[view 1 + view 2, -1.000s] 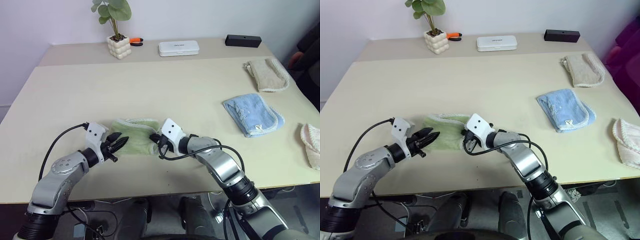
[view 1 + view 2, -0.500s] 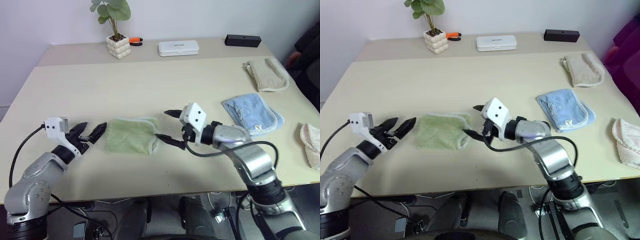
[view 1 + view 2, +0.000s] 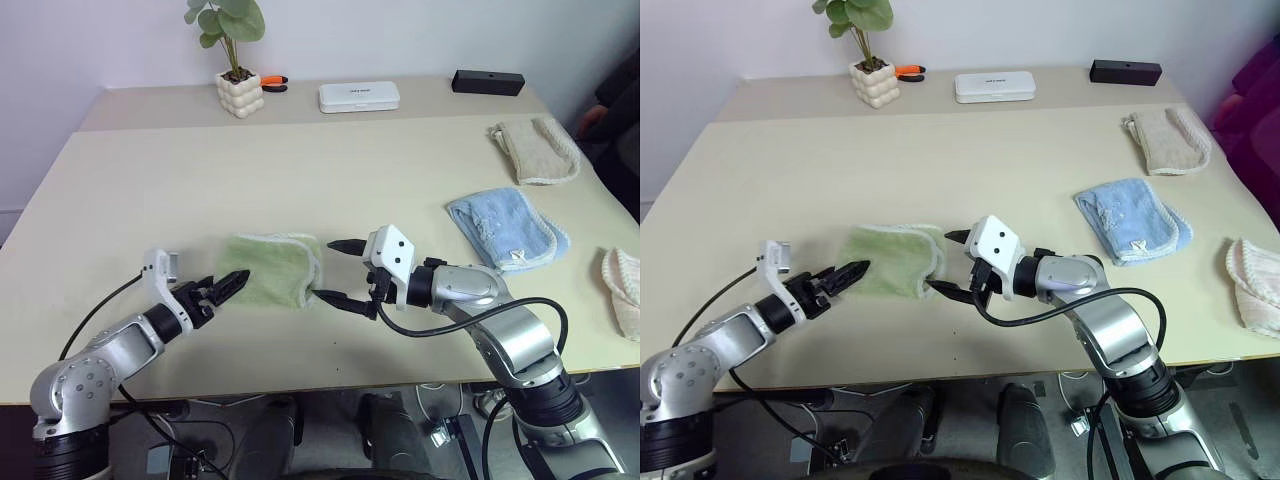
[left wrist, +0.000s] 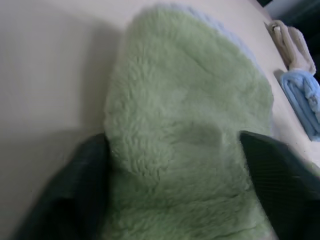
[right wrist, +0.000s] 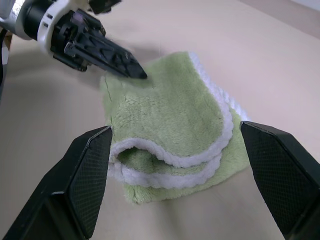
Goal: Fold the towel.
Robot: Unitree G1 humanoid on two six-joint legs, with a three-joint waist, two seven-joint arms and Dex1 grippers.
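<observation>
- Right wrist view: the towel (image 5: 170,130) is seen folded on the bench (image 3: 330,170).
- Right pincer (image 3: 338,272) is spread wide, empty.
- Left pincer (image 3: 222,288) is parted around the towel's edge.

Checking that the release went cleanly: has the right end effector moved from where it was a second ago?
Yes. The right end effector has pulled back off the folded light green terry towel, toward the light blue towel, and now stands open beside its edge.

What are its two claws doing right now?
Left gripper: open, tips at the green towel.
Right gripper: open, holding nothing.
</observation>
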